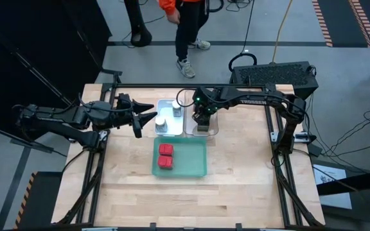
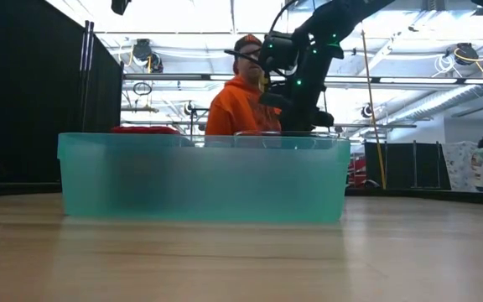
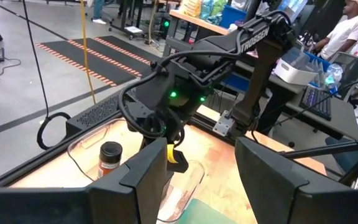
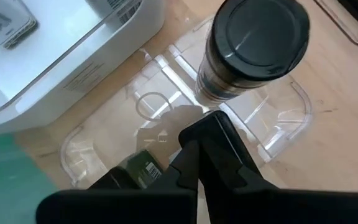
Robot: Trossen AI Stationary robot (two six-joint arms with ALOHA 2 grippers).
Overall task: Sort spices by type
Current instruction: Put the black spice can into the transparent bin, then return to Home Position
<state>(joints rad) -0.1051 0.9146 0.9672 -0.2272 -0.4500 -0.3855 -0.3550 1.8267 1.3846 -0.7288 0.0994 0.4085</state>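
My right gripper (image 1: 202, 122) hangs over the clear tray (image 1: 212, 130), shut on nothing, above a dark grey tin (image 4: 140, 171). A brown dark-lidded jar (image 4: 253, 43) stands on the clear tray's floor next to it, and also shows in the left wrist view (image 3: 110, 158). Two white-lidded jars (image 1: 160, 123) (image 1: 175, 109) stand in the white tray (image 1: 167, 131). Two red tins (image 1: 166, 149) (image 1: 166, 163) lie in the green tray (image 1: 194, 160). My left gripper (image 1: 148, 119) is open, hovering left of the white tray. A second dark grey tin is visible by my right fingertips. My right gripper has nothing between its two fingers (image 4: 213, 152), which point down from above. Only a strip of the tin with a barcode label (image 4: 146, 169) shows, because the fingers hide the rest. The tin is at the clear tray; whether it touches the floor I cannot tell.
The three trays sit close together at the table's far middle. The green tray's near wall (image 2: 204, 180) fills the low view. A person in an orange top (image 2: 241, 109) stands beyond the far edge. Bare wood (image 1: 191, 199) lies toward the near edge.
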